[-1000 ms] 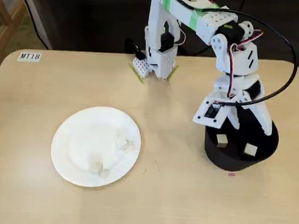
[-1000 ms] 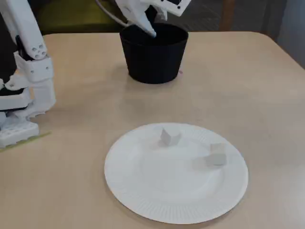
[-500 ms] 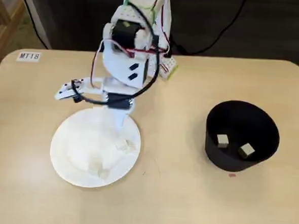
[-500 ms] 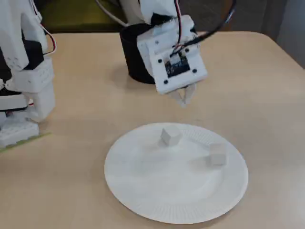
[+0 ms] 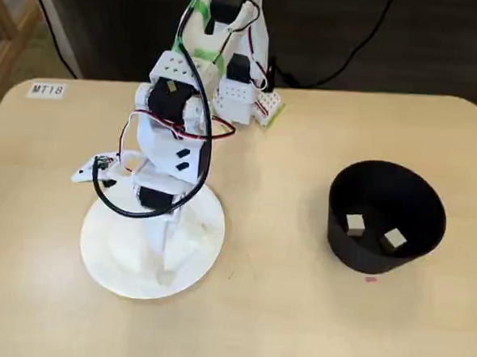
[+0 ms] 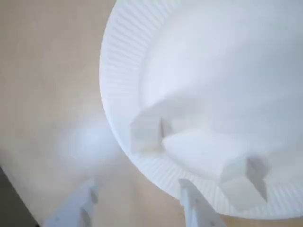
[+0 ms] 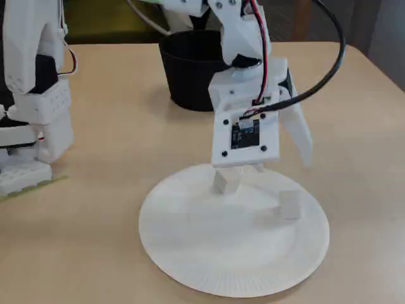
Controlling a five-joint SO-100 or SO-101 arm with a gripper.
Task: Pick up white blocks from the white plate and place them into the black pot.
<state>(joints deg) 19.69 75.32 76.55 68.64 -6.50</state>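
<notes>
Spread and empty above the plate (image 6: 124,75), gripper (image 6: 137,210) hanging just off the rim at 6 o'clock in wrist view, two blocks (image 6: 147,135) (image 6: 245,178) near that rim, two more in the pot (image 5: 387,216); likely to clip the rim or nudge a block off.

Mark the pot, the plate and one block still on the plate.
pot (image 5: 344,233), a fixed view, outer front wall.
plate (image 7: 190,266), a fixed view, ribbed near rim.
block (image 6: 147,135), wrist view, its front face.
</notes>
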